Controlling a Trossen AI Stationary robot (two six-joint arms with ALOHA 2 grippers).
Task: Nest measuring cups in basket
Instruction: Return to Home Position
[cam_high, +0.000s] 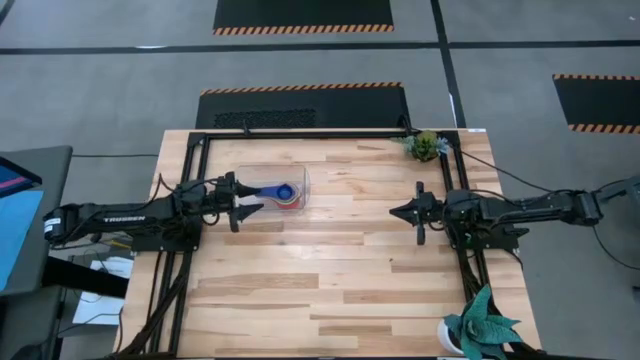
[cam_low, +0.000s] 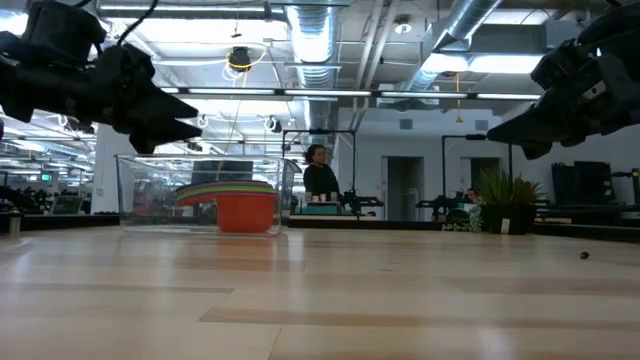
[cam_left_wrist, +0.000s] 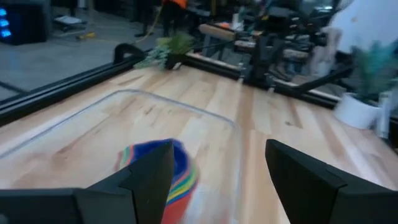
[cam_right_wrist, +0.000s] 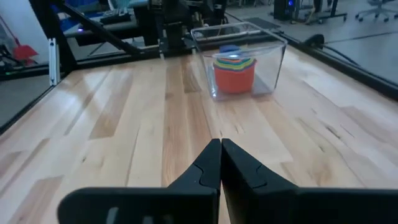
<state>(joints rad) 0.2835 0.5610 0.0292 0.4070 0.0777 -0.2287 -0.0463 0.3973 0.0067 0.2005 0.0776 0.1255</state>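
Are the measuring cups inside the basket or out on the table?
Inside. The nested measuring cups sit within the clear basket; the left gripper hovers open above its edge, the right gripper waits shut across the table.

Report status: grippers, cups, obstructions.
Left gripper open, over end of basket. Right gripper shut, empty, clear of basket. Measuring cups nested inside basket. Nothing obstructing.

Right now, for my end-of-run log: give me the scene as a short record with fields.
measuring cups: nested in one stack, dark blue on top
clear bin: holds the stack, on the left half of the table
left gripper: open, empty, raised at the bin's left end
right gripper: shut, empty, above the table's right half, far from the bin
cups outside bin: none visible
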